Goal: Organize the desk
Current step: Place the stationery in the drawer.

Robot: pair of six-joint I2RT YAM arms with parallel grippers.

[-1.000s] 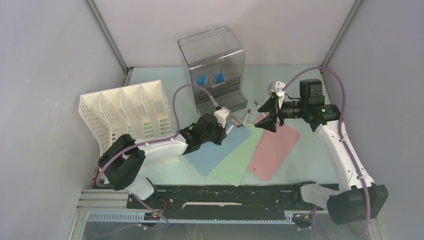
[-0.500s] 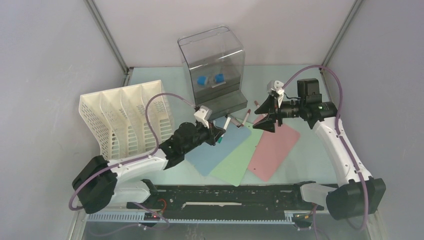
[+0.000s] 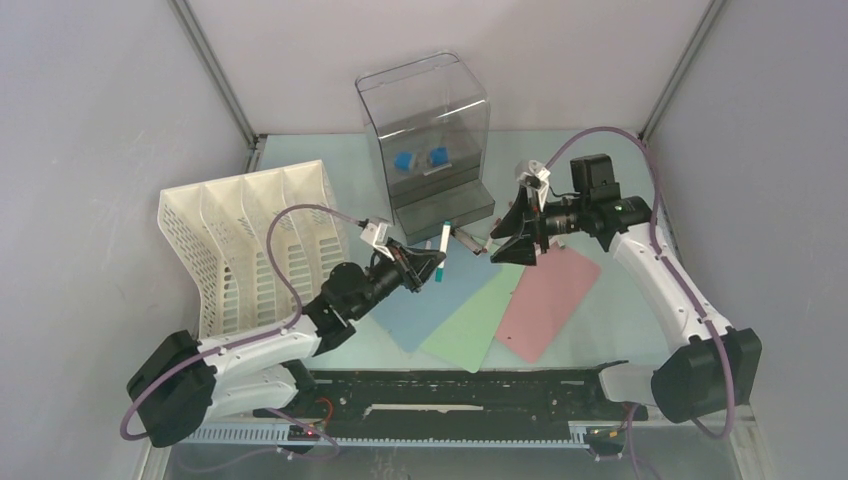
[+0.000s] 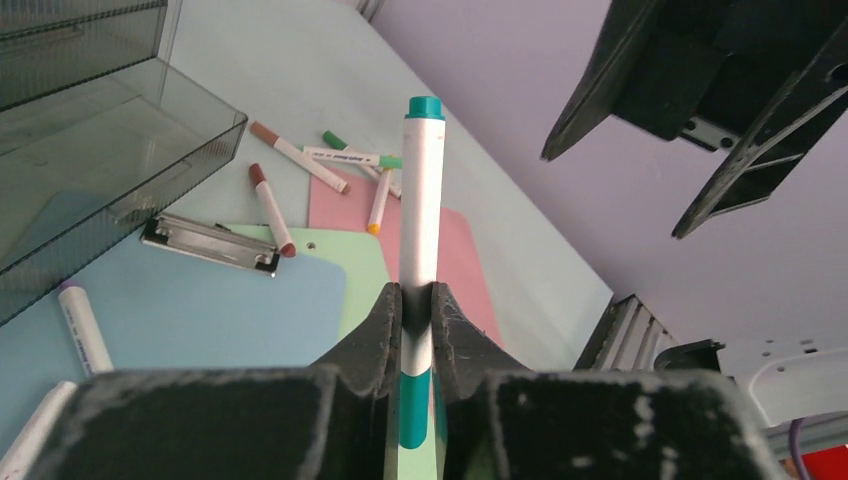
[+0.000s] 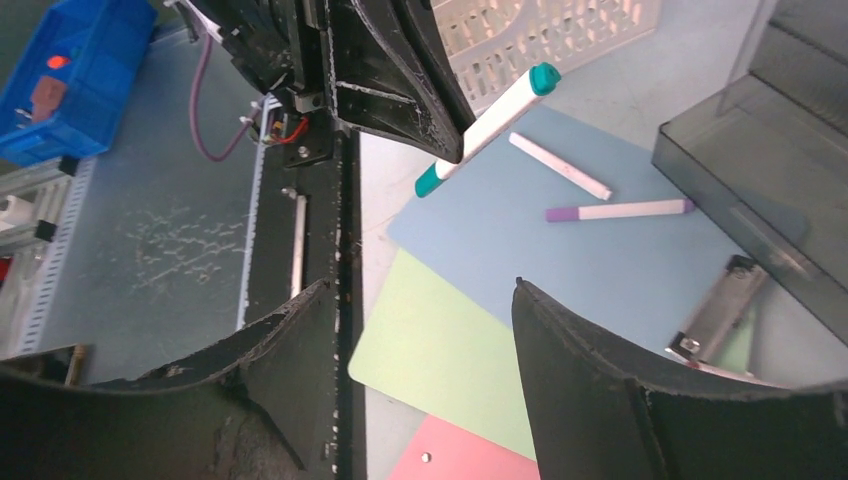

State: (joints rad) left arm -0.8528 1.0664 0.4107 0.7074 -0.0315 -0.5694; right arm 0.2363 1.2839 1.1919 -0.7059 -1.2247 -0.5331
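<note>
Overhead, the mint-green surface (image 3: 620, 315) spreads beneath both arms, with grey walls around it. The left gripper (image 4: 418, 300) hangs above it, over a blue sheet (image 5: 560, 250). It is clamped tight on a white marker (image 4: 421, 200) with teal ends, which stands up out of the jaws. The right gripper (image 5: 422, 290) hovers above the surface near the clear box (image 3: 425, 120), jaws spread wide and holding nothing, facing the marker. A green sheet (image 5: 440, 350) and a pink sheet (image 3: 545, 300) fan out beside the blue one. Loose markers (image 4: 272, 195) lie on the sheets and the surface. A white rack (image 3: 250, 230) stands at left.
</note>
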